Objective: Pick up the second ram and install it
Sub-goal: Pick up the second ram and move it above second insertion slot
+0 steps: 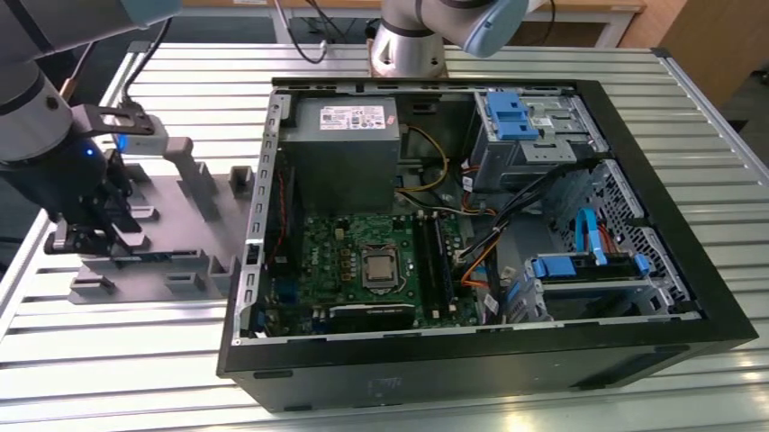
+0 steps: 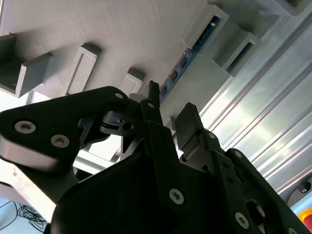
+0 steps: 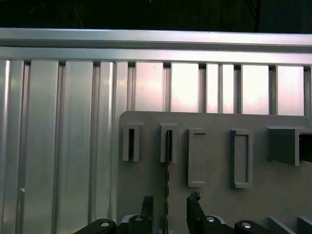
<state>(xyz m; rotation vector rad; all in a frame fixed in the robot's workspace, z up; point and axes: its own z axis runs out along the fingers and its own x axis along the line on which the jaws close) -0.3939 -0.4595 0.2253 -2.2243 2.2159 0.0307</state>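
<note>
In the exterior view the hand [image 1: 94, 236] hangs over the grey holder block [image 1: 168, 238]; in the second wrist view its 2 fingers [image 2: 187, 121] stand apart astride the second ram [image 2: 187, 54], slotted edgewise in that block; in the first wrist view the second ram [image 3: 167, 175] runs between them

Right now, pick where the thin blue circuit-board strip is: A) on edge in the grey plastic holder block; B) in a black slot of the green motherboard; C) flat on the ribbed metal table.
A: in the first wrist view the blue strip stands in a slot of the grey holder block, with the open hand astride it.
</note>
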